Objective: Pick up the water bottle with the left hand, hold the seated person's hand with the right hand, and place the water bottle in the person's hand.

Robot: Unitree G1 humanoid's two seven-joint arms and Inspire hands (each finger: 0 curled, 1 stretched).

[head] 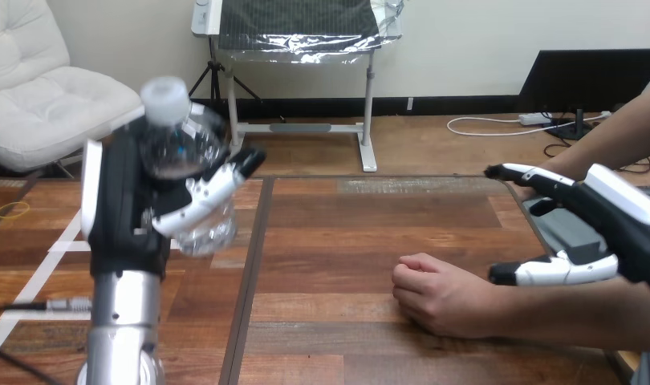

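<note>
Left hand [123, 204] is clamped round a clear, white-capped plastic water bottle [176, 148], upper left; right hand [627, 220] is spread open beside the person's wrist [518, 309].

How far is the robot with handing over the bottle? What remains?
Done: the left hand is curled round the water bottle, held up. In hand: the right hand hangs open above the person's forearm, gripping nothing. Left: carrying the bottle to the person's hand, a fist on the table, and placing the bottle in it.
</note>
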